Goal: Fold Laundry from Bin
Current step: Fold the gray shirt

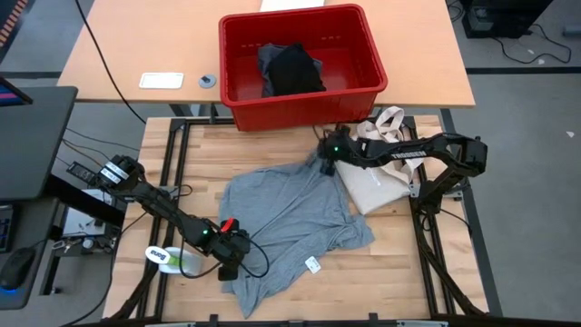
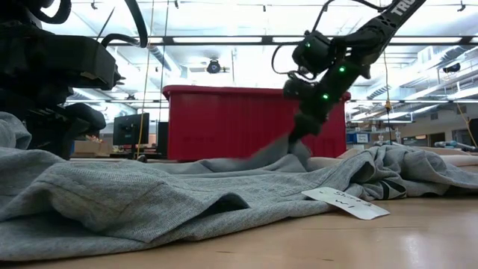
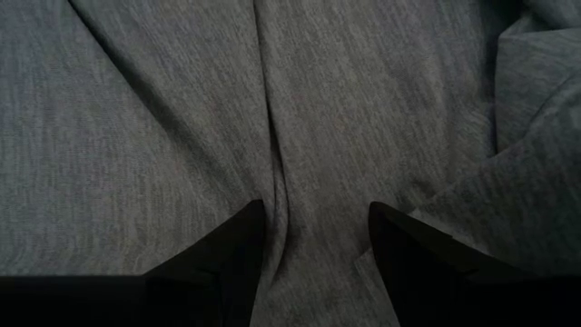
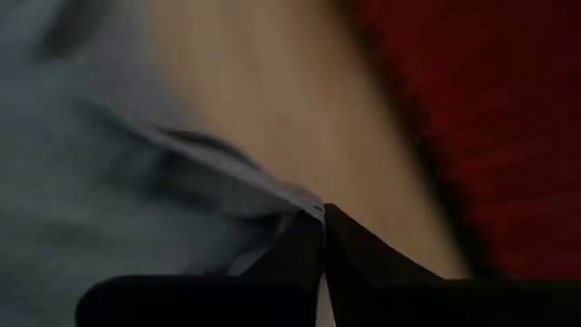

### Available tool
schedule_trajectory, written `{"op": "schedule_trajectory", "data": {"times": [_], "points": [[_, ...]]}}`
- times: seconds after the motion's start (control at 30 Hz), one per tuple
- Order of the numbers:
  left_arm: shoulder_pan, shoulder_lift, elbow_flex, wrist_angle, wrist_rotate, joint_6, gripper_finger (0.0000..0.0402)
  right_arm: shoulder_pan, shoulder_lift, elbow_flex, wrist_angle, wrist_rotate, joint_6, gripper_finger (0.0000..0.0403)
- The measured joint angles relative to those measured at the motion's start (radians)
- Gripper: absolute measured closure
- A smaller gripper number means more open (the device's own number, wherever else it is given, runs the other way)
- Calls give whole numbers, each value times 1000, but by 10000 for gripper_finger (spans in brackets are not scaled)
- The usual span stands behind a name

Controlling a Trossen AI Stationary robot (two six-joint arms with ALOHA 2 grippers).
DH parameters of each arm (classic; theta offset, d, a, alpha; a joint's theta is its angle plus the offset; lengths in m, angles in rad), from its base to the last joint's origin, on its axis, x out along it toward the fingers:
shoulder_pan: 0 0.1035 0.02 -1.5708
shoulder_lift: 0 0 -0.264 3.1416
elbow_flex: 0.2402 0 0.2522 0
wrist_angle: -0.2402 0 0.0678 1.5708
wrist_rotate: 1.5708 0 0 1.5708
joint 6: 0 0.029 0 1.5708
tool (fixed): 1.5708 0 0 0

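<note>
A light grey T-shirt [image 1: 281,218] lies spread and rumpled on the wooden table; a white tag [image 1: 313,264] lies at its near edge. My right gripper [image 1: 327,163] is shut on the shirt's far right corner, just in front of the red bin [image 1: 304,107]. A black garment [image 1: 292,68] and a grey one lie in the bin. My left gripper [image 3: 313,241] stands open over the shirt's near left part [image 1: 229,259], pointing steeply down, a ridge of cloth between its fingers. My right gripper pinches an edge of the grey T-shirt [image 4: 295,202] between its two shut fingers, at the shirt's far right corner. The fingers slant down from the table's right. The cloth there rises in a small peak [image 2: 293,153]; the rest lies on the table. My left gripper's fingertips [image 3: 250,227] stand at the cloth; whether they touch it I cannot tell.
A cream tote bag [image 1: 377,177] lies under my right arm at the table's right edge. A white and green bottle [image 1: 168,257] sits at the near left. Bare wood shows along the near edge and the right near corner.
</note>
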Motion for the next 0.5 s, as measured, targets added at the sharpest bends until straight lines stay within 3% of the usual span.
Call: {"op": "schedule_trajectory", "data": {"times": [0.17, 0.33, 0.5], "points": [[-6, 0, 0, 6, -4, 19, 196, -68, 0, 0, 207, 76, -45, 395], [-9, 0, 0, 7, -3, 21, 196, -110, 0, 0, 243, 0, -72, 361], [-10, 1, 0, 36, 5, 46, 196, -137, 0, 0, 203, -92, -82, 301]]}}
